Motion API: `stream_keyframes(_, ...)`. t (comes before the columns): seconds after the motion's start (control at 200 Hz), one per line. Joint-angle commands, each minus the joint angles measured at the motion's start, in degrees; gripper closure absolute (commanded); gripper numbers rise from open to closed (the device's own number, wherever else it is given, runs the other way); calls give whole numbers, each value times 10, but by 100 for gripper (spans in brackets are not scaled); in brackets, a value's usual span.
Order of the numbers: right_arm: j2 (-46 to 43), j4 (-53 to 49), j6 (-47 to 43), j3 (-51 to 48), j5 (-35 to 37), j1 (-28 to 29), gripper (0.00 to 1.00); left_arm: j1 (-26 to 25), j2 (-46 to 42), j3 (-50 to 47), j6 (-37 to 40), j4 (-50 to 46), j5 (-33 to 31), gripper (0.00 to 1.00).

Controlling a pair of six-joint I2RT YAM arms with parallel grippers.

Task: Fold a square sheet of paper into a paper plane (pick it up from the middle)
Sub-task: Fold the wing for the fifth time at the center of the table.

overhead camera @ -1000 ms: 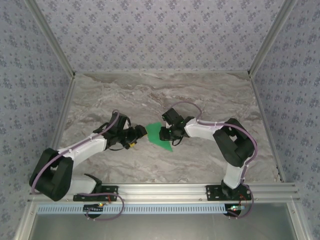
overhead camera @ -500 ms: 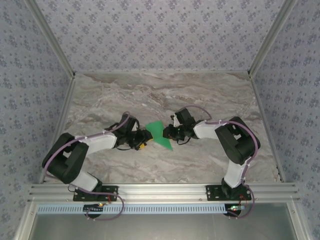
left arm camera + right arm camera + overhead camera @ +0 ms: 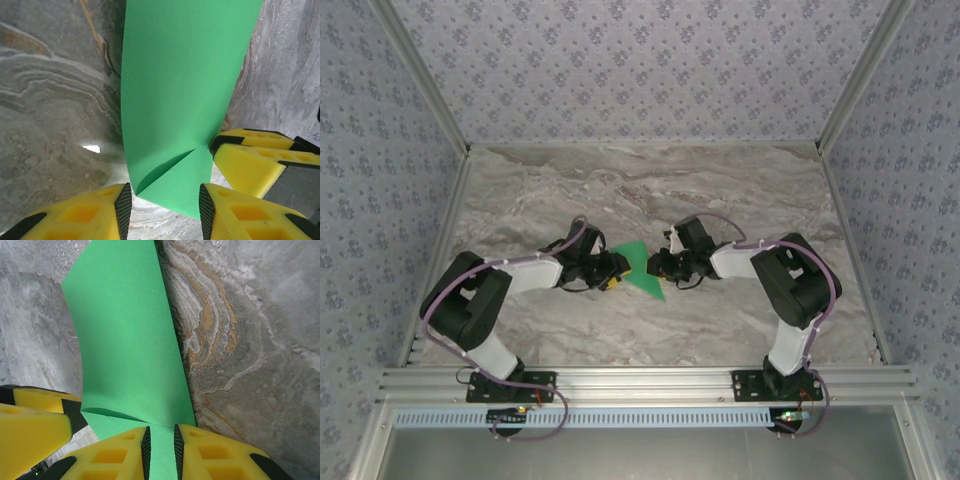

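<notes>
Green paper sheet [image 3: 640, 268] mid-table should handle light and limp; your right gripper [image 3: 160, 437] sits slightly open by its edge, left gripper [image 3: 164, 200] gapes astride a folded corner, so take hold beside the crease

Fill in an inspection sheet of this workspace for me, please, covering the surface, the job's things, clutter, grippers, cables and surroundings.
Surface: marble-patterned table, grey with brown veins.
Job's things: green sheet of paper, folded with a visible crease, mid-table between the two grippers; not yet a plane.
Clutter: nothing seen.
Grippers: left gripper open, the paper's folded corner between its fingers; right gripper with jaws nearly together at the paper's edge, a pinch cannot be confirmed.
Cables: purple cables run along both arms, apart from the paper.
Surroundings: patterned walls; aluminium rail at the near edge.
</notes>
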Motion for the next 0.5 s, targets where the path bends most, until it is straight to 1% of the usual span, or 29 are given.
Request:
stream_keyframes(0.0,20,-37,2,-22,22,-8,75,-4,14,17,-4,10,9,57)
stream_keyframes(0.055,21,-37,1,-22,22,-9,75,-4,22,19,-5,17,11,58)
stream_keyframes(0.18,20,-35,0,-25,21,-10,75,-4,31,26,-5,35,11,62)
stream_keyframes(0.31,14,-34,-12,-27,22,-9,72,-4,34,27,-9,60,19,73)
stream_keyframes(0.42,-10,-35,-55,-27,27,1,65,-5,27,24,-10,62,24,83)
stream_keyframes(0.465,-25,-46,-65,-24,44,10,62,-7,23,23,-11,60,23,86)
stream_keyframes(0.495,-35,-54,-92,-21,58,18,60,-8,20,23,-11,57,23,89)
